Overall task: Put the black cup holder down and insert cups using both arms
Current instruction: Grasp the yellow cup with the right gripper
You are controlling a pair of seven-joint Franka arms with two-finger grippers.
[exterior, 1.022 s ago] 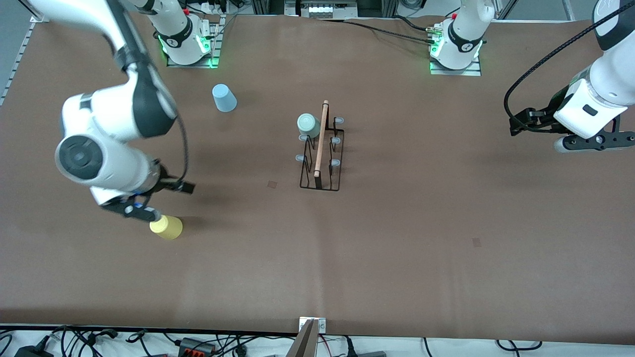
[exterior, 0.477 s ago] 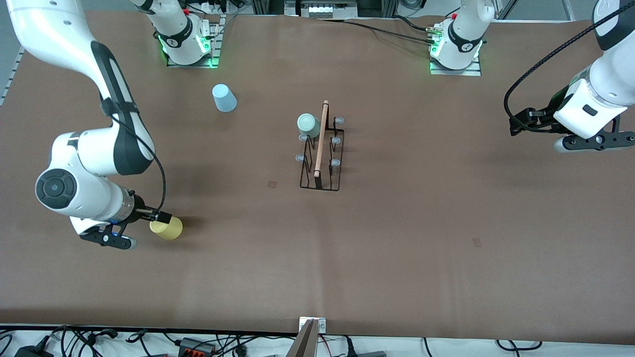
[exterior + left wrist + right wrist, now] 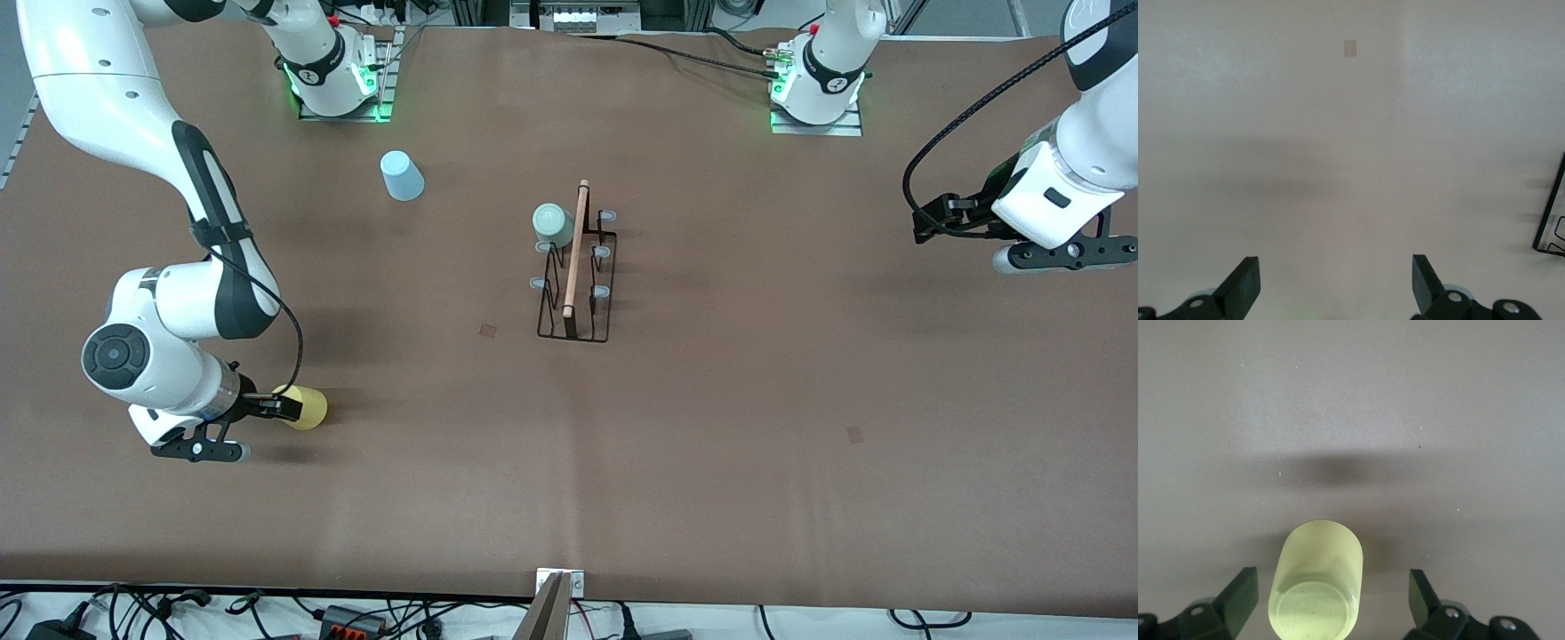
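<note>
- A brown table [image 3: 711, 427] carries a black wire cup holder [image 3: 575, 293] at its middle, standing upright with a light wooden rod handle [image 3: 573, 249] along its top and small pale pegs along both sides
- A pale mint green cup [image 3: 553, 224] sits upside down on one peg, at the end of the cup holder farther from the front camera, on the side toward the right arm's end of the table
- A light blue cup [image 3: 402, 175] stands upside down on the table, near the right arm's base and well apart from the cup holder
- A yellow cup [image 3: 302, 408] stands upside down toward the right arm's end of the table, nearer to the front camera than the cup holder
- The right gripper [image 3: 283, 407] is low at the yellow cup; its black fingers [image 3: 1238, 597] are spread wide, one on each side of the cup, neither pressing it
- The left gripper [image 3: 929, 222] waits in the air over the left arm's end of the table; its fingers [image 3: 1241, 287] are spread wide with nothing between them; a corner of the cup holder shows at the edge of its wrist view
</note>
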